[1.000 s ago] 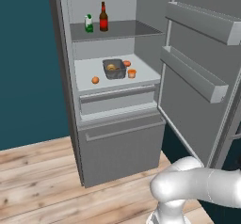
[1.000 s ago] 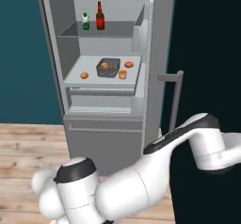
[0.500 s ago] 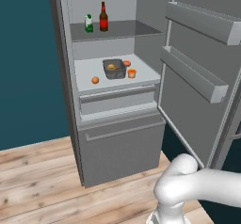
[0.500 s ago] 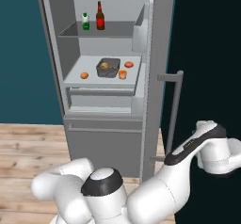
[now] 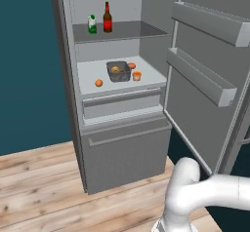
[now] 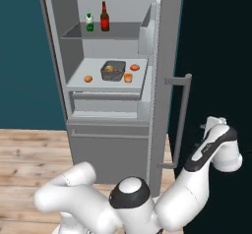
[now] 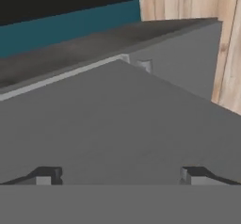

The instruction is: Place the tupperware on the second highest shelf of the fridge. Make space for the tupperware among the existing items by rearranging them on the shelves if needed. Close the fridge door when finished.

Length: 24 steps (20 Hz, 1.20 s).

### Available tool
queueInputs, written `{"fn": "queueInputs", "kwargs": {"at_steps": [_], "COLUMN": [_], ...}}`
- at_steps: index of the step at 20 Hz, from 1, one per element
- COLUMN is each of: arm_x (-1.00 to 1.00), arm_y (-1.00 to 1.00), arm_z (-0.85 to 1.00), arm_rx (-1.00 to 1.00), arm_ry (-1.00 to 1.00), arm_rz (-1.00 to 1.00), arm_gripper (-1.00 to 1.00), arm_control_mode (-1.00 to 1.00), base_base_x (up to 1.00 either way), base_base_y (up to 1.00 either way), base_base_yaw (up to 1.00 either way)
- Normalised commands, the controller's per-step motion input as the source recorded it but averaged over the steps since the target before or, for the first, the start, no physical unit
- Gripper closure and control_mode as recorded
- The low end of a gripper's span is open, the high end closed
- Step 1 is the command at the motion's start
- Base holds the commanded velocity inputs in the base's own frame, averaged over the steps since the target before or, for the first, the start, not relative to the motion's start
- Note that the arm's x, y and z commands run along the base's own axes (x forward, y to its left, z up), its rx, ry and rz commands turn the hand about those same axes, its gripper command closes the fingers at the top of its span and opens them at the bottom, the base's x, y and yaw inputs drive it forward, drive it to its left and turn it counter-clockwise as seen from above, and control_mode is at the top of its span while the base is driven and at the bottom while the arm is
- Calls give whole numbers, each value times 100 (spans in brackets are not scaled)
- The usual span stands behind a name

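A: Where is the tupperware (image 5: 118,71)?
B: On the pale second highest shelf (image 5: 90,75), between the orange balls (image 5: 99,83) and the small orange cup (image 5: 136,76).
A: So what remains?
B: I'd say only closing the fridge door (image 5: 205,55), which stands wide. The gripper (image 7: 120,176), fingers spread and empty, faces a grey fridge panel.

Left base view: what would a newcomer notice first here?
The fridge stands with its fridge door swung wide open. On the pale lower shelf the tupperware sits among small orange items, and above it a dark bottle stands beside a green-and-white carton.
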Motion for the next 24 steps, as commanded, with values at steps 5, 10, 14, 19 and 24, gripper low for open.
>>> {"fn": "queueInputs", "kwargs": {"at_steps": [5,10,14,19,24], "arm_x": [14,-18,-1,0,0], "arm_y": [25,93,100,100,100], "arm_z": [-5,-30,-19,-10,-8], "arm_rx": [20,5,0,0,-2], "arm_ry": [4,0,0,-3,-9], "arm_rz": [19,33,28,22,18], "arm_gripper": [-100,-100,-100,-100,-100], "arm_control_mode": [-100,-100,-100,-100,-100], "base_base_x": [0,0,0,0,0], "base_base_y": [0,0,0,0,0], "base_base_yaw": [0,0,0,0,0]}}
